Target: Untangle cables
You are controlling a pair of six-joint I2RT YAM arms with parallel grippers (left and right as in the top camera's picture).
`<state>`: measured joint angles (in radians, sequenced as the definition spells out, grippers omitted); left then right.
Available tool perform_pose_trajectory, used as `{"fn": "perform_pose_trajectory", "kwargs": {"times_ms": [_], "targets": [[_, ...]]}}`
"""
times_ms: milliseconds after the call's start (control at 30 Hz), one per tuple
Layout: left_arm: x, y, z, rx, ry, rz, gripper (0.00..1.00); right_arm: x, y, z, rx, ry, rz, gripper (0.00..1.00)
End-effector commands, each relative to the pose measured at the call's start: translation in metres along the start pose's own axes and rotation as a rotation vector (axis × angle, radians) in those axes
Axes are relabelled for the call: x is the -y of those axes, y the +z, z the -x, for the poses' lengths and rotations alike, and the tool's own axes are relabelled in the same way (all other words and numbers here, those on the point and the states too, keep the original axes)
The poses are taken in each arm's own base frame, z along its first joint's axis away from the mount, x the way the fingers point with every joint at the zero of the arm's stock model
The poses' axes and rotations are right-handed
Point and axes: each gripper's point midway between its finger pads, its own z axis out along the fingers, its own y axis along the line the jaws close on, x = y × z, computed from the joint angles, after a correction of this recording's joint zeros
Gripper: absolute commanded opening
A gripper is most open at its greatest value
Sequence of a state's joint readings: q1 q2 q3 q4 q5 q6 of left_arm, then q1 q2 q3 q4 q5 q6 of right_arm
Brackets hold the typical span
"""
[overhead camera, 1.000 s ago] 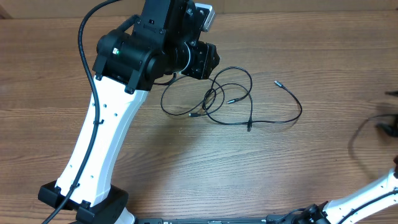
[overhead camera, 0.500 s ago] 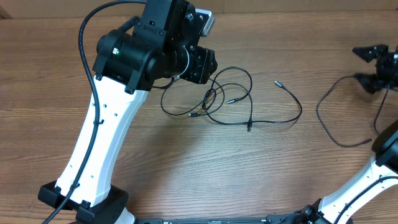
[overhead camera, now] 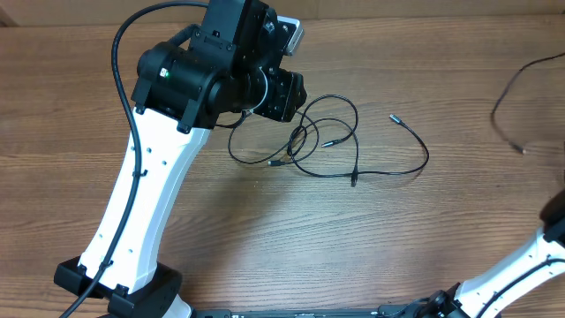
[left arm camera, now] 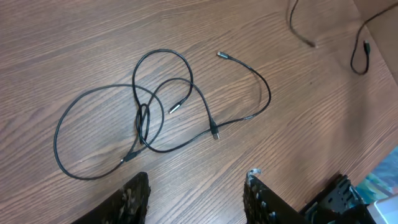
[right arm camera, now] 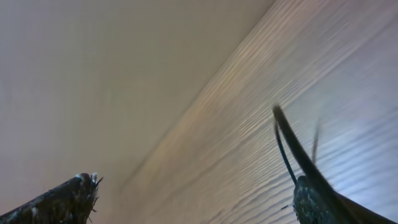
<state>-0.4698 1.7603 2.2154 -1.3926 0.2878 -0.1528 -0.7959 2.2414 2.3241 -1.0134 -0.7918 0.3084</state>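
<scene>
The cables (overhead camera: 309, 146) lie in a loose tangle of thin black loops on the wooden table, with one long strand running right to a silvery plug end (overhead camera: 395, 117). In the left wrist view the same tangle (left arm camera: 155, 118) lies ahead of my left gripper (left arm camera: 196, 186), which is open, holds nothing and hovers above the wood. My left arm (overhead camera: 212, 75) stands just left of the tangle. My right gripper (right arm camera: 193, 177) is wide open and outside the overhead view. A separate cable (right arm camera: 280, 134) drapes over its right finger and hangs down at the table's right edge (overhead camera: 497, 110).
The right arm's white base link (overhead camera: 530, 265) shows at the bottom right corner. The hanging cable (left arm camera: 297, 31) also shows at the top right of the left wrist view, near the table's far edge. The right wrist view is blurred.
The right gripper appeared at the overhead view's right edge with a cable, then rose out of view, lifting that cable up and right. The left arm and the tangle stayed put.
</scene>
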Motion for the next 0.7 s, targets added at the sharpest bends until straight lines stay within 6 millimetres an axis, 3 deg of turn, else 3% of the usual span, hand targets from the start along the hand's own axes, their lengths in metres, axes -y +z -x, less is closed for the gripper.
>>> {"fn": "perform_pose_trajectory", "kwargs": {"times_ms": [0,133,233,333,400,533,667], "targets": [[0.001,-0.011,0.004,0.030,0.023,0.005,0.49,0.023,-0.042,0.019,0.094,0.209,-0.101,1.00],[0.001,-0.011,0.002,0.023,0.021,0.006,0.49,0.062,-0.060,0.000,0.057,0.419,-0.214,1.00],[0.001,-0.011,0.002,0.023,0.021,0.006,0.49,0.062,-0.063,-0.015,0.004,0.481,-0.205,1.00],[0.001,-0.011,0.003,0.028,0.022,0.005,0.48,0.024,-0.058,-0.021,-0.078,0.484,-0.007,1.00],[0.001,-0.011,0.003,0.025,0.020,0.005,0.48,-0.018,-0.057,-0.020,-0.142,0.427,0.211,1.00],[0.000,-0.011,-0.001,0.011,0.014,0.006,0.47,-0.098,-0.075,-0.024,-0.268,0.212,0.629,1.00],[0.000,-0.011,-0.002,0.005,-0.002,0.007,0.48,-0.122,-0.071,-0.031,-0.309,0.125,0.696,1.00]]}}
